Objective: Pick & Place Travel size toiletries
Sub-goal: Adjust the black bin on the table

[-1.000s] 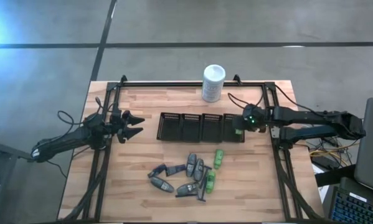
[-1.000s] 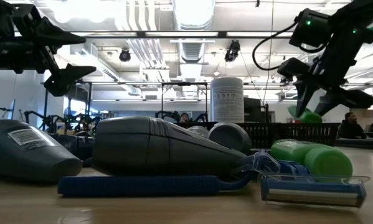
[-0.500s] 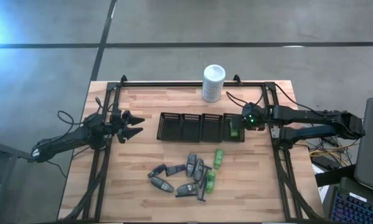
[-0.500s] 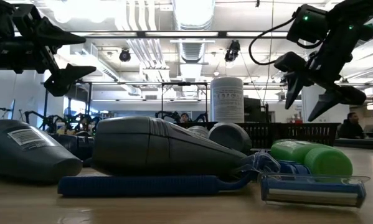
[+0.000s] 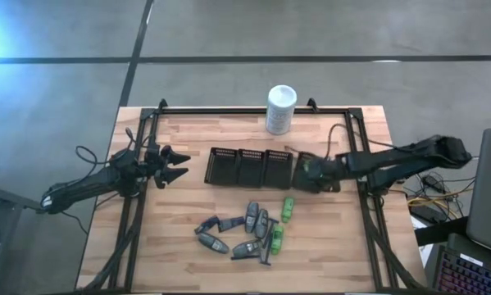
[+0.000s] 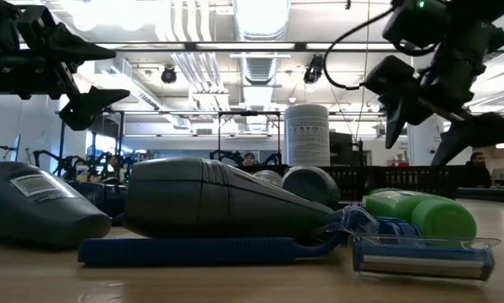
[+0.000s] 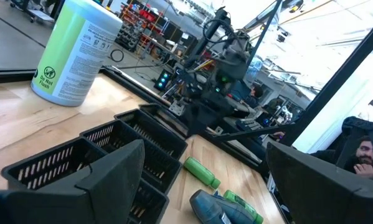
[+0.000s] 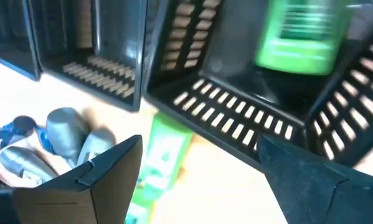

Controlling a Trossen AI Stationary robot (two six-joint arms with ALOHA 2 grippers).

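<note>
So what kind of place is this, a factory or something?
More likely a robotics lab or workshop. Two arms work at a wooden table framed in black metal, long ceiling lights and bare ducts run overhead, and shelving and a seated person show in the open room behind.

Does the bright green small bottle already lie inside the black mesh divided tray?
Yes: in the right wrist view the green bottle lies on the solid floor of a tray compartment.

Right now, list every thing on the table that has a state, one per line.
Right gripper: open, empty, at the tray's right-end compartment.
Left gripper: open, empty, waiting left of the tray.
Green bottle: lying inside the right-end compartment.
Mesh tray: other three compartments empty.
Toiletries pile: lying loose on the table.
White canister: upright.
</note>
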